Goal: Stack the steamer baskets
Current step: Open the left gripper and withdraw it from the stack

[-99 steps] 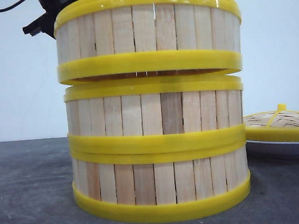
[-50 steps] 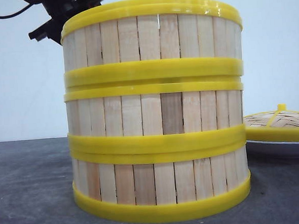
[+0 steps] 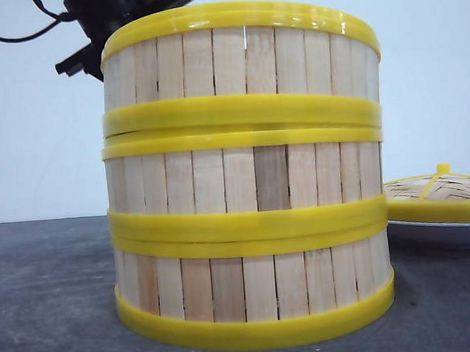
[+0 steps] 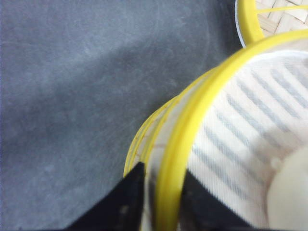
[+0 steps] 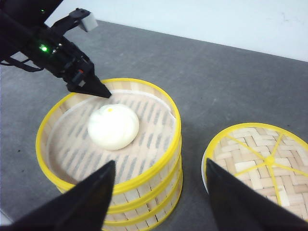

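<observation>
Three steamer baskets stand in one stack on the dark table: the bottom basket (image 3: 254,286), the middle basket (image 3: 243,179) and the top basket (image 3: 240,60). The top one rests on the middle one, with a thin gap at its left side. My left gripper (image 4: 163,171) is shut on the top basket's yellow rim (image 4: 175,144), one finger inside the wall and one outside. From the front its fingertips are hidden behind the basket. My right gripper (image 5: 160,161) hangs open above the stack's near side, holding nothing.
A white bun (image 5: 113,126) lies inside the top basket. To the right of the stack a domed woven lid (image 5: 260,159) with a yellow rim sits on a white plate (image 3: 438,234). A pale wall rises behind the table.
The top basket has come down from a tilted hover onto the middle basket, closing the gap. The left arm has shifted slightly right and lower with it.
</observation>
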